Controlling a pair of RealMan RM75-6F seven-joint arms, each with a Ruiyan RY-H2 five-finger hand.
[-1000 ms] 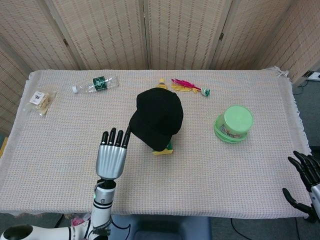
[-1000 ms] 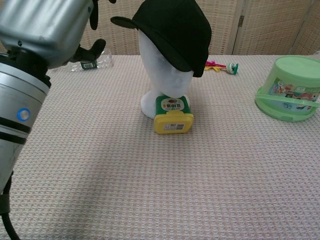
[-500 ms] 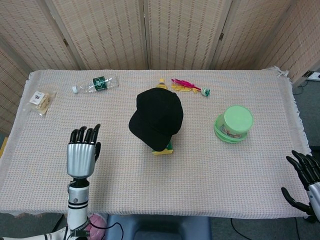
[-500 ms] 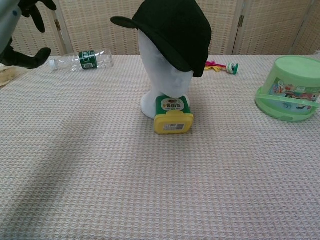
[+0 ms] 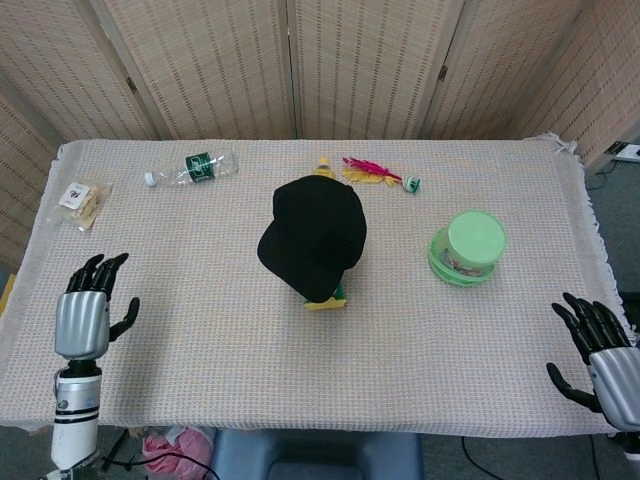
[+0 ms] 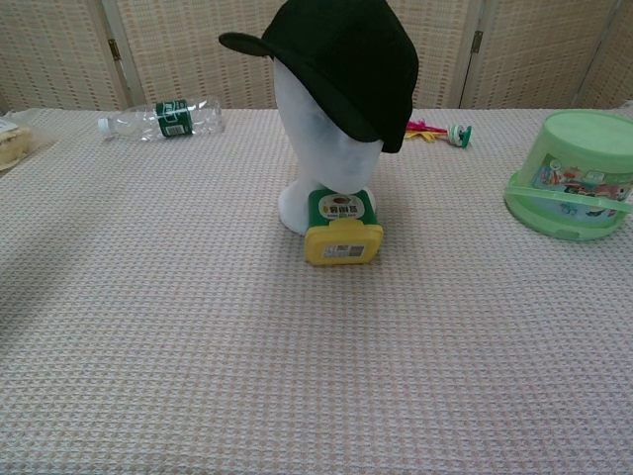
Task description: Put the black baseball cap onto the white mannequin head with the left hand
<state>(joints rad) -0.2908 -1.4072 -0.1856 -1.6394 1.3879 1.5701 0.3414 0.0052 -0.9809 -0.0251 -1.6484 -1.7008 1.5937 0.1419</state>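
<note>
Cap: black baseball cap (image 6: 341,61) sits on the white mannequin head (image 6: 318,148), centre of the frame in both views; brim juts toward upper left in the chest view, crown covers the top and drapes down the right side.
Mannequin base: stands upright on the woven tablecloth (image 5: 200,330); a yellow-lidded green box (image 6: 342,227) lies touching its base on the near side.
Left hand: left hand (image 5: 85,310) at lower left of the head view, over the near left edge of the cloth, fingers spread and pointing up, holding nothing; well apart from the cap. Not seen in the chest view.
Right hand: right hand (image 5: 598,350) at lower right of the head view, by the near right corner of the cloth, fingers apart, empty.
Right of centre: green lidded tub (image 5: 467,247), apart from the mannequin, open cloth between them.
Far edge: clear plastic bottle (image 5: 190,167) lying on its side at upper left; pink-and-yellow feathered toy (image 5: 378,173) just behind the cap.
Left edge: small snack packet (image 5: 78,200) near the cloth's border.
Open room: broad bare cloth across the whole near half, between both hands and in front of the yellow-lidded box.
Backdrop: woven folding screen (image 5: 330,60) behind the far edge.
</note>
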